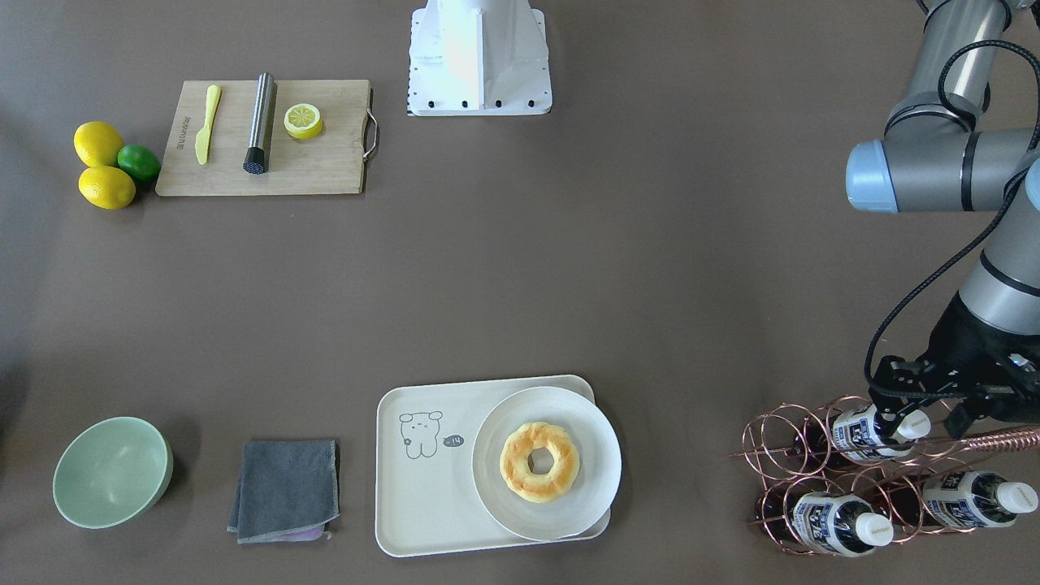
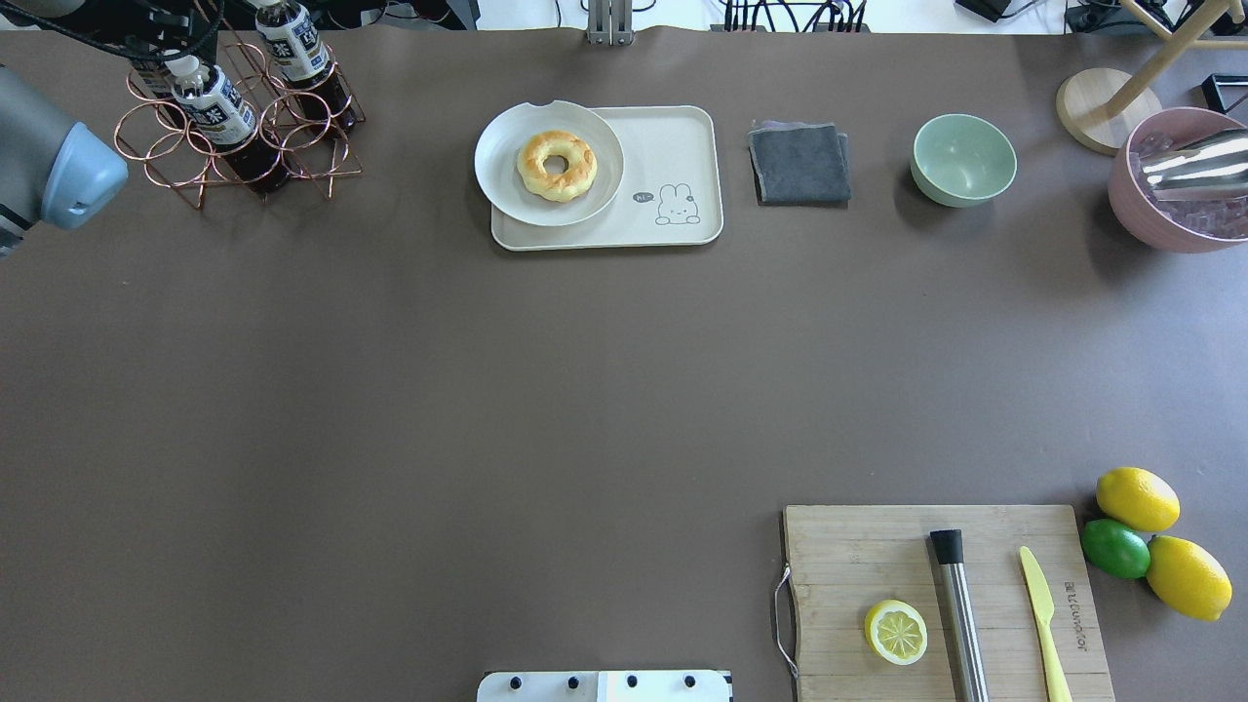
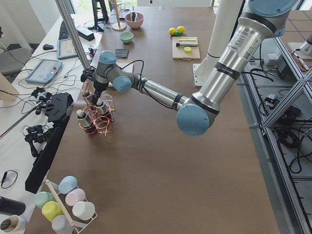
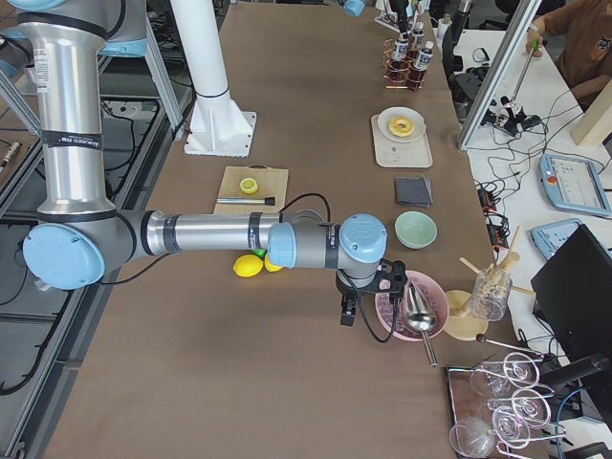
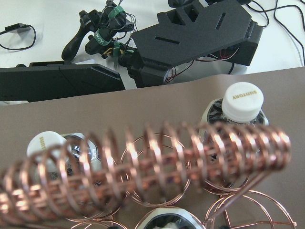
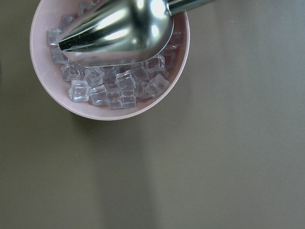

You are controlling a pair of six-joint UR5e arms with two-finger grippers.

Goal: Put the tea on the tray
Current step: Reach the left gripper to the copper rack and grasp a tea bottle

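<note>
The left tool (image 1: pixel 923 426), spread open, is straddling the white cap of the tea (image 1: pixel 861 431), which is standing in the coiled copper-wire rack (image 1: pixel 1003 441), well apart from the smooth cream tray (image 1: pixel 422 504).

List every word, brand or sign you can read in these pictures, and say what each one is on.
"SUNTORY": on the white cap of a tea bottle.
"Hi~": what it appears to say, in the dark speech bubble on the tray.
Labels on the tea bottles: characters too small to read.
Engraved word on the cutting board: too blurred to read.
</note>
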